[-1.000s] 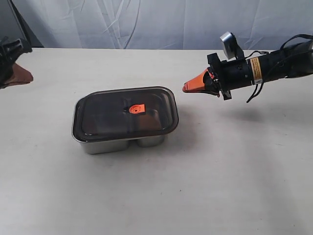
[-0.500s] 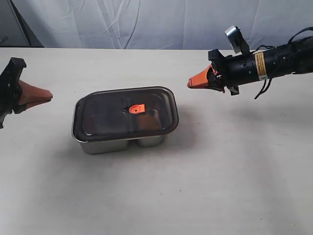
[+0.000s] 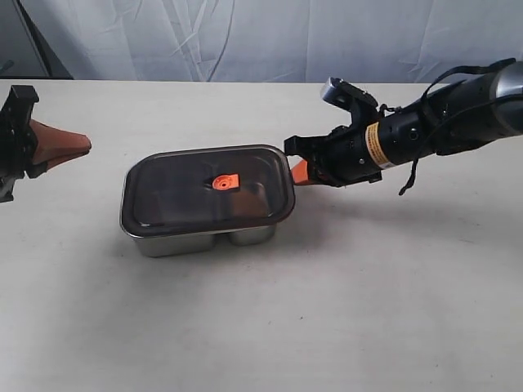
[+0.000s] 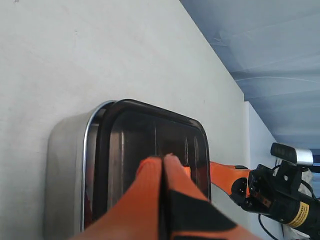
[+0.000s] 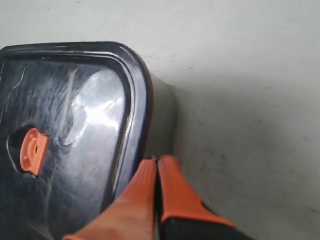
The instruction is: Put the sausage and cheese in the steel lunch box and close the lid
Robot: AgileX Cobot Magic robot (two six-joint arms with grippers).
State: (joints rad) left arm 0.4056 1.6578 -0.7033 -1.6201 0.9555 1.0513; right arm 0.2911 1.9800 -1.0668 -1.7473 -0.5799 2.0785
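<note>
The closed right gripper (image 3: 299,171) has dropped to the edge of the lid (image 3: 176,196) sitting on the lunch box (image 3: 176,243), likely to press it shut; the closed left gripper (image 3: 75,144) hovers well apart.

Contents of steel lunch box (image 3: 181,243) indistinct under lid (image 3: 184,200); left arm (image 3: 10,139) cropped at edge

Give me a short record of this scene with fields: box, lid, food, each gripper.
lid: on the steel lunch box, orange valve tab up
steel lunch box: on the table, covered
sausage and cheese: not visible under the dark lid
left gripper: jaws shut, left of the box, apart from it
right gripper: jaws shut, tip at the lid's right edge
</note>
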